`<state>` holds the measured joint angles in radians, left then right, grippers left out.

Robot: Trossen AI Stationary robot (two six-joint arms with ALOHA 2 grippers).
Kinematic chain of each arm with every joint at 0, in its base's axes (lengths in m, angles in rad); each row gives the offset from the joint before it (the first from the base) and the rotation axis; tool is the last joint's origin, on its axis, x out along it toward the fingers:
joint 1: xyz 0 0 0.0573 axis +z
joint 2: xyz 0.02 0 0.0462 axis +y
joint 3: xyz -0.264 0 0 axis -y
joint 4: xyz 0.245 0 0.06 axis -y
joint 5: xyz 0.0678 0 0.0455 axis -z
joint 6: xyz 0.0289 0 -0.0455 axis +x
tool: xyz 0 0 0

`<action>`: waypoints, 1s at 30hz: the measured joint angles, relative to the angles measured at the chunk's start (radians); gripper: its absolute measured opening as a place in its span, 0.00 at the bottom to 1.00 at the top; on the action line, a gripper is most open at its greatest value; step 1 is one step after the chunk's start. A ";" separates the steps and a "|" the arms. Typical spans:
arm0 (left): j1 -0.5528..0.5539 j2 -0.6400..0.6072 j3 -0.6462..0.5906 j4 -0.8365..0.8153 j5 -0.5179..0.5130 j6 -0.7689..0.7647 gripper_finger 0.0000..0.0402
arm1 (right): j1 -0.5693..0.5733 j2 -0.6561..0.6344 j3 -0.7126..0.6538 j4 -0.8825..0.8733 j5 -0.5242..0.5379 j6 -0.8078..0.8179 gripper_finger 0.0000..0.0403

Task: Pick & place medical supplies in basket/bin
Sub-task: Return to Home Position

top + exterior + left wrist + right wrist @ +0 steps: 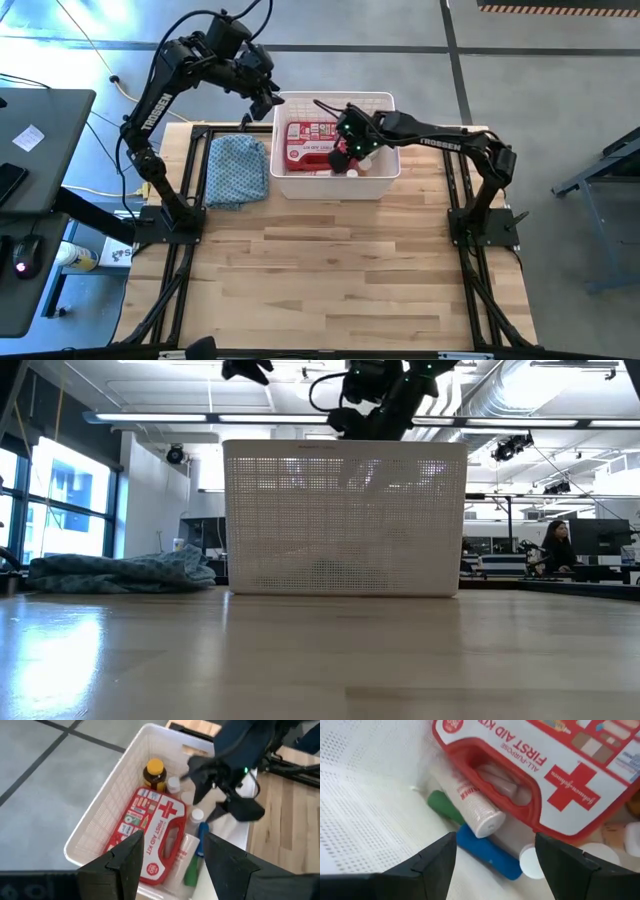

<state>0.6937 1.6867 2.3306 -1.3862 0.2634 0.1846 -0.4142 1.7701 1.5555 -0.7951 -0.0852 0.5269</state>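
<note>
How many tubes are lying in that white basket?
3, all in the basket beside the red first-aid case: a white tube against the case's handle, with a green tube and a blue tube on its far side. Others may hide under the case.

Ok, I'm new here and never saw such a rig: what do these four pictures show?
Two dark robot arms with two-finger grippers work at a wooden table. One picture looks straight down, one level across the tabletop, two from cameras on the wrists. On the table are a large white slotted plastic basket and, beside it, a blue patterned cloth. Inside the basket are a red first-aid case with a red cross, an amber yellow-capped bottle, small white pill bottles, a green tube, a blue tube and a white tube. The left gripper is open near the basket's corner; the right gripper is open over its contents. Neither holds anything.
</note>
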 joint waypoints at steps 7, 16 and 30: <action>0.000 0.000 0.000 -0.031 -0.009 0.014 0.58 | 0.000 -0.027 0.000 0.007 0.018 -0.008 0.64; 0.000 0.000 0.000 0.022 -0.010 0.002 0.58 | 0.001 -0.170 0.000 0.048 0.026 -0.022 0.64; -0.013 -0.034 0.000 0.096 0.004 -0.245 0.58 | 0.083 -0.481 0.000 -0.066 0.158 -0.169 0.51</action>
<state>0.6807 1.6523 2.3306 -1.2902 0.2678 -0.0603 -0.3316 1.2894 1.5557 -0.8610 0.0726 0.3578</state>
